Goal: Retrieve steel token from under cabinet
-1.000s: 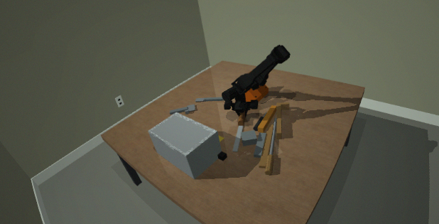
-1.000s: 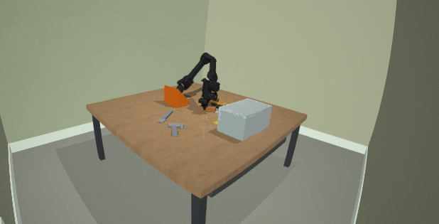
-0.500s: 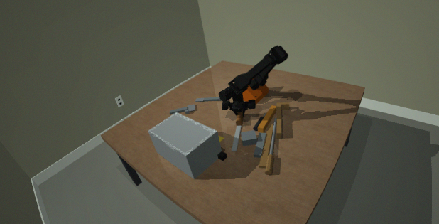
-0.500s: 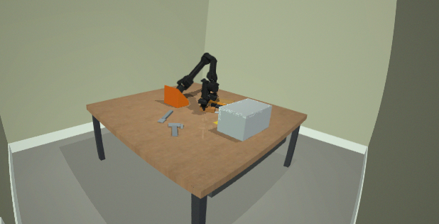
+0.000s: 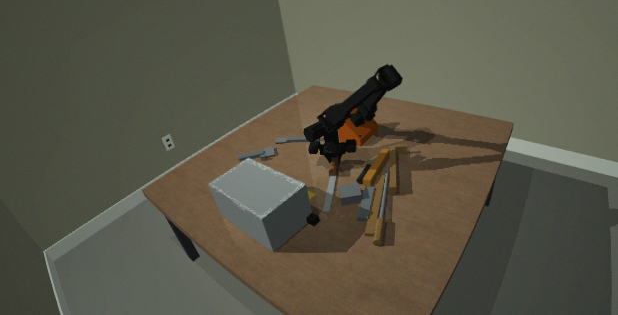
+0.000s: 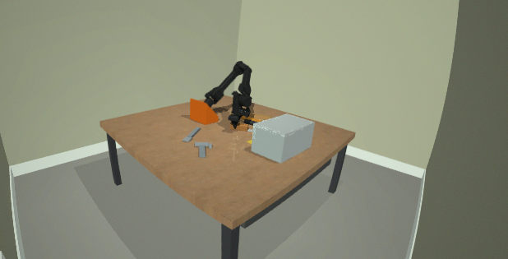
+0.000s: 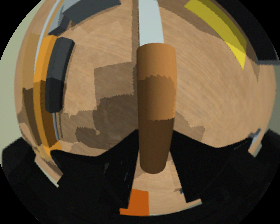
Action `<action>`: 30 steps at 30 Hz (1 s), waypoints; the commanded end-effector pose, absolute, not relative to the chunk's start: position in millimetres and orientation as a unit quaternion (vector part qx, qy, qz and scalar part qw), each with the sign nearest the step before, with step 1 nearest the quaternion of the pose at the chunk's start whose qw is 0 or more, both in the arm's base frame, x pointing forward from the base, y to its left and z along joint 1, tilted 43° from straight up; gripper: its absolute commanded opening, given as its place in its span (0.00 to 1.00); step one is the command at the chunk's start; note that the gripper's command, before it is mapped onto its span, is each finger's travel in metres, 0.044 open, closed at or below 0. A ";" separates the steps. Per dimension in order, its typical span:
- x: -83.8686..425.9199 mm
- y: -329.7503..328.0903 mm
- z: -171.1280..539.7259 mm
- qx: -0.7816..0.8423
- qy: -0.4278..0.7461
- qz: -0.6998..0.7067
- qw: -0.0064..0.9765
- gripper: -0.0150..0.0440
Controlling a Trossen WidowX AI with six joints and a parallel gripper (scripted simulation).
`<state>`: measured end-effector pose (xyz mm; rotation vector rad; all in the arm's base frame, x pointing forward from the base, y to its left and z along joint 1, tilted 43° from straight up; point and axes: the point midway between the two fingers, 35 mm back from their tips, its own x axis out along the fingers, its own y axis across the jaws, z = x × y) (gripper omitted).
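My gripper (image 5: 333, 159) (image 6: 234, 125) (image 7: 152, 132) points down and is shut on the brown handle of a flat-bladed tool. The handle (image 5: 333, 167) (image 7: 157, 95) stretches ahead of the fingers. The pale flat blade (image 5: 330, 194) (image 7: 151, 22) extends beyond it, low over the table; whether it touches the table I cannot tell. The light grey cabinet (image 5: 257, 189) (image 6: 284, 139) stands beyond the blade, apart from it. A yellow patch (image 5: 311, 195) (image 6: 249, 141) (image 7: 222, 35) of the marked area shows beside the cabinet. The steel token and the vent slots are not visible.
A small black block (image 5: 313, 219) is by the cabinet's corner. Beside the blade lie a grey block (image 5: 350, 194), a grey bar (image 5: 366, 206), an orange bar (image 5: 376, 168) and a yellow-handled rod (image 5: 379, 230). Across lie a grey T-shaped tool (image 5: 257, 155) (image 6: 202, 150) and a thin grey tool (image 5: 290, 140) (image 6: 192, 134).
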<state>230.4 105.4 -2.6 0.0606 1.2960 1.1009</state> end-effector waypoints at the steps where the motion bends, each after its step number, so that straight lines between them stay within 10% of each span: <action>1: 234.6 101.5 -4.2 0.026 0.571 0.485 0.662 0.25; 30: 245.2 81.5 -23.7 0.024 0.570 0.486 0.663 0.25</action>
